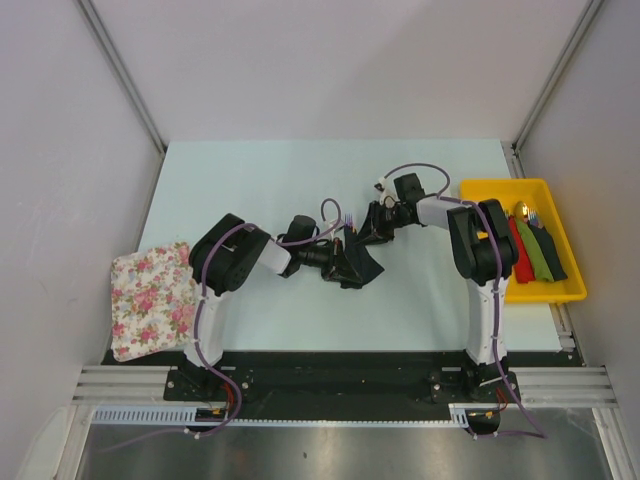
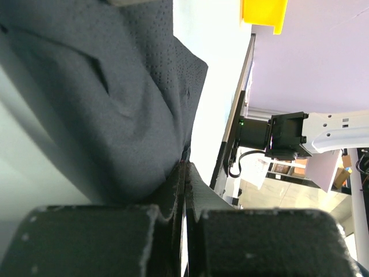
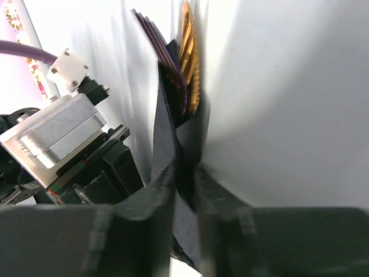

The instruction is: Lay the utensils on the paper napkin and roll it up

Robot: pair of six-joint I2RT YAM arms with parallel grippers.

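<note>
Top view: pale blue-green table (image 1: 250, 180) boxed in by white walls (image 1: 300, 60). Black paper napkin (image 1: 365, 266) bunched mid-table, yellow tray (image 1: 562, 291) at 3 o'clock, floral cloth (image 1: 150, 300) at 9

Left wrist: left gripper (image 2: 184, 173) pinched tight on the napkin's edge

Right wrist: right gripper (image 3: 183, 173) clamped on the napkin's fold, with the utensils (image 3: 187, 63) poking out at 12 o'clock

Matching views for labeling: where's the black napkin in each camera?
Top external: paper napkin near picture centre, bunched up.
Left wrist: fills the upper left, running down into the shut left fingers.
Right wrist: narrow black strip at centre, pinched by the right fingers.
Landmark: yellow tray, right side of top external, top edge of left wrist; not in right wrist.
</note>
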